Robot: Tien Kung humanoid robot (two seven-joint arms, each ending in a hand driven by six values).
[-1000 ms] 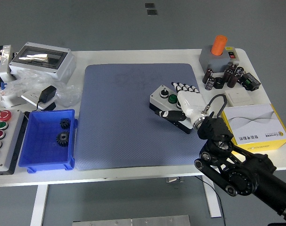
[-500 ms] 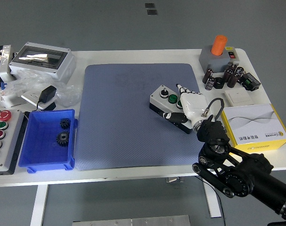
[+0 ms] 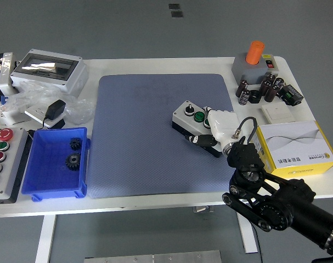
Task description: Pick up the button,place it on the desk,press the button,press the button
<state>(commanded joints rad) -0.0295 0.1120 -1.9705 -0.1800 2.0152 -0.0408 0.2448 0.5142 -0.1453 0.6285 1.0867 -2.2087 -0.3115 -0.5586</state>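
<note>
One hand is in my view, the right hand (image 3: 220, 127), coming in from the lower right on its black arm. It lies over the right end of the button box (image 3: 195, 125), fingers curled down onto it, thumb against the near side; I read that as grasping the box. This grey box, with a green button (image 3: 199, 116) on top, sits on the blue mat (image 3: 139, 137) near its right edge, on the white table (image 3: 155, 66).
</note>
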